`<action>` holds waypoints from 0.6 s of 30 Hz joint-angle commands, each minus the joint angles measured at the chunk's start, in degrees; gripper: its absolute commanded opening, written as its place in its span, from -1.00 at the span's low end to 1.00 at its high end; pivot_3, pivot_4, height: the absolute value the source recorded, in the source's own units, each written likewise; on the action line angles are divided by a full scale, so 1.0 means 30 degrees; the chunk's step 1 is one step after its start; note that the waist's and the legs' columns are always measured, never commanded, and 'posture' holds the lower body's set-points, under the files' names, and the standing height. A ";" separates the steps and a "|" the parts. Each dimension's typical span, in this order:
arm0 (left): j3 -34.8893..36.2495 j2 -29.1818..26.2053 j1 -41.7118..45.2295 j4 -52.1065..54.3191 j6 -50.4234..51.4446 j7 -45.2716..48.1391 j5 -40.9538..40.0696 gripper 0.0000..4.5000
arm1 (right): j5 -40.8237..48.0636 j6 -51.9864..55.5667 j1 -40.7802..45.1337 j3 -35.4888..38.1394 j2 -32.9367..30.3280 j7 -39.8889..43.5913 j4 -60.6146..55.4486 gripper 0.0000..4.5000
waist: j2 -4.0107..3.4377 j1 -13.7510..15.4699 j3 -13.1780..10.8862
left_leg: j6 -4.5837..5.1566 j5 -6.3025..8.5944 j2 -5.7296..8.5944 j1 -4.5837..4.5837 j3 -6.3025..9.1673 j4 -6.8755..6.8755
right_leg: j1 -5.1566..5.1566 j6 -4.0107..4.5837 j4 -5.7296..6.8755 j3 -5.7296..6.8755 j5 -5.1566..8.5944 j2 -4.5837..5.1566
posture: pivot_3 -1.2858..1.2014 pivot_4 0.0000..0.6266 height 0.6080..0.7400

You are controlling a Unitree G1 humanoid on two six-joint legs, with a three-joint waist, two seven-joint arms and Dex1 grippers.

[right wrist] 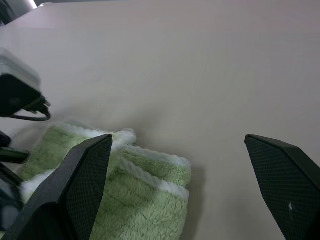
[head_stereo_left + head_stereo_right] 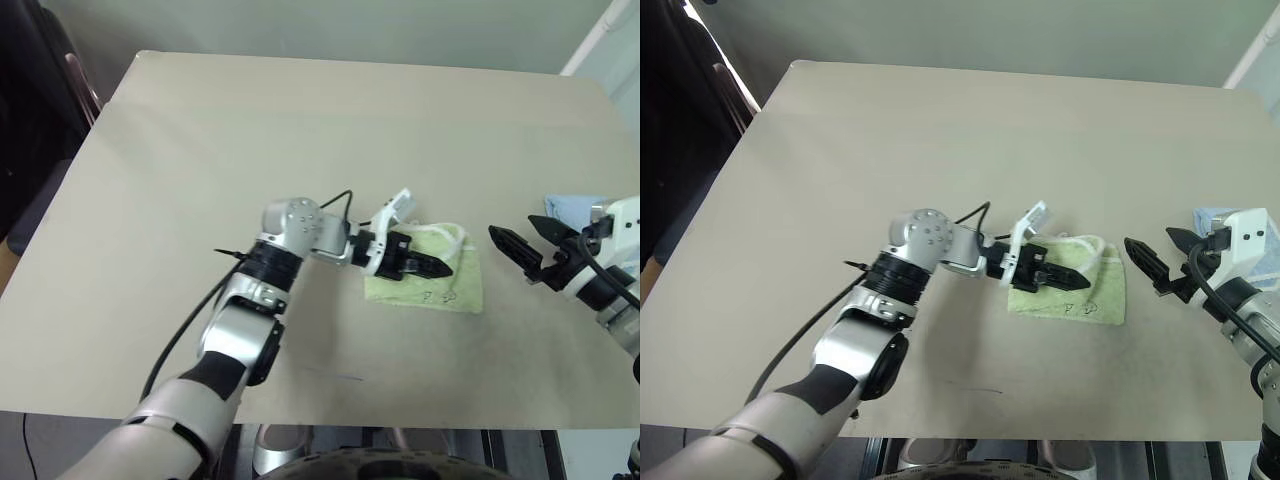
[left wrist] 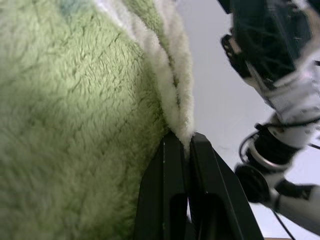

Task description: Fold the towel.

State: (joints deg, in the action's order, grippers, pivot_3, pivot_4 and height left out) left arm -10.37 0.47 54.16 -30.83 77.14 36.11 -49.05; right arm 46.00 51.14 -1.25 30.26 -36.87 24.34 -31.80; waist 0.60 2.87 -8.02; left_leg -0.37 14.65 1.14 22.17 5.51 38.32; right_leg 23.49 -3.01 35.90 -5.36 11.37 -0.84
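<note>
From my seat at the controls, the beige counter (image 2: pixel 200 200) runs wide and bare on the left. My left arm reaches across toward the middle, and its left pincer (image 2: pixel 435 266) lies over the towel (image 2: pixel 455 290). In the left wrist view the two black fingers (image 3: pixel 165 200) are pressed together with the white stitched edge of the towel (image 3: pixel 75 125) pinched between their tips, so this pincer is clamped on the cloth. The towel sits a little right of the counter's centre, toward the near edge, already doubled into a small lime-green bundle; the right wrist view shows its layers stacked with the white edging running along the folds. Further right, close beside the towel, my right pincer (image 2: pixel 525 245) hovers above the counter with its fingers spread wide and nothing between them, pointing back toward the towel. Just behind that pincer, at the far right edge, I see a pale blue cloth (image 2: pixel 575 208) partly hidden by the wrist.
</note>
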 commanded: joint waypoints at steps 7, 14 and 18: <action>-0.0241 0.2240 0.1072 -0.0439 -0.0773 0.1299 0.2160 -0.99 | 0.0834 0.0142 -0.0003 0.0800 -0.0424 -0.0725 -0.0810 1.00 | 0.0000 -0.0001 0.0000 | 0.0124 0.0063 0.0066 -0.0010 -0.0109 0.0024 | 0.0001 -0.0160 0.0002 -0.0216 0.0025 0.0014 | 0.03 -0.52 1.00; -0.1064 0.2975 0.0483 -0.0415 -0.1408 0.1818 0.3562 -0.99 | 0.1005 0.0178 -0.0302 0.0954 -0.0605 -0.0916 -0.0915 1.00 | -0.0004 -0.0007 0.0000 | 0.0332 0.0209 0.0087 -0.0006 -0.0345 0.0207 | -0.0006 -0.0324 0.0000 -0.0404 0.0050 0.0061 | 0.03 -0.52 1.00; -0.1322 0.3046 0.0181 -0.0284 -0.1596 0.2352 0.3898 -0.76 | 0.1036 0.0160 -0.0334 0.1088 -0.0873 -0.0923 -0.0768 1.00 | -0.0003 -0.0008 0.0000 | 0.0404 0.0269 0.0098 -0.0007 -0.0384 0.0294 | -0.0040 -0.0348 -0.0005 -0.0429 0.0040 0.0077 | 0.03 -0.52 1.00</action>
State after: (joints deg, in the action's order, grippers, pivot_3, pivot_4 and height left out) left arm -14.18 7.23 55.14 -32.74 73.07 41.65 -37.23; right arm 48.26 51.97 -2.30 31.38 -38.67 21.96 -32.50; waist 0.59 2.85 -8.02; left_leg 0.86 15.46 1.44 22.14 4.34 39.22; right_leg 23.35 -4.07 35.88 -6.67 11.48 -0.60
